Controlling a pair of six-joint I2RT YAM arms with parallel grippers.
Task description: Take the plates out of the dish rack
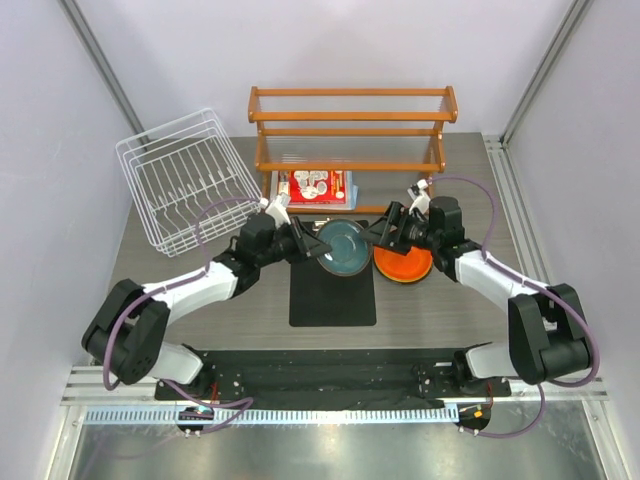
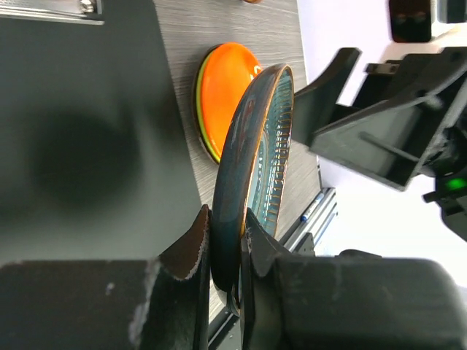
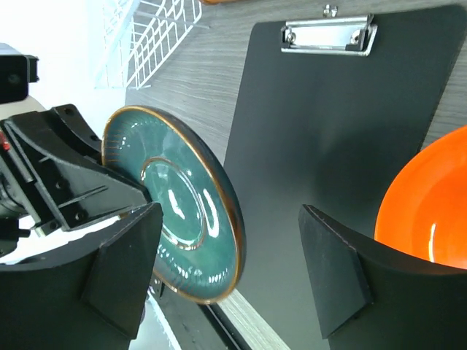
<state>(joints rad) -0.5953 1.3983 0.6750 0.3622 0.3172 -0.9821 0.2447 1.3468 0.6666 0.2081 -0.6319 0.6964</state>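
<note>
My left gripper (image 2: 226, 216) is shut on the left rim of the teal blue plate (image 2: 263, 153), which stands on edge above the black clipboard (image 1: 333, 285). The right gripper (image 3: 230, 219) is open, and the plate's (image 3: 175, 204) rim lies between its fingers with a wide gap on the clipboard side. From above, the two grippers (image 1: 310, 245) (image 1: 383, 232) face each other across the plate (image 1: 343, 247). An orange plate (image 1: 403, 265) lies flat on the table, stacked on a lime green plate (image 2: 201, 109). The white wire dish rack (image 1: 185, 180) stands at the back left with no plates in it.
An orange-brown wooden slatted shelf (image 1: 350, 125) stands at the back centre. A red thing with a white pattern (image 1: 313, 187) lies under it. The clipboard's metal clip (image 3: 326, 33) points toward the shelf. Grey walls close in both sides.
</note>
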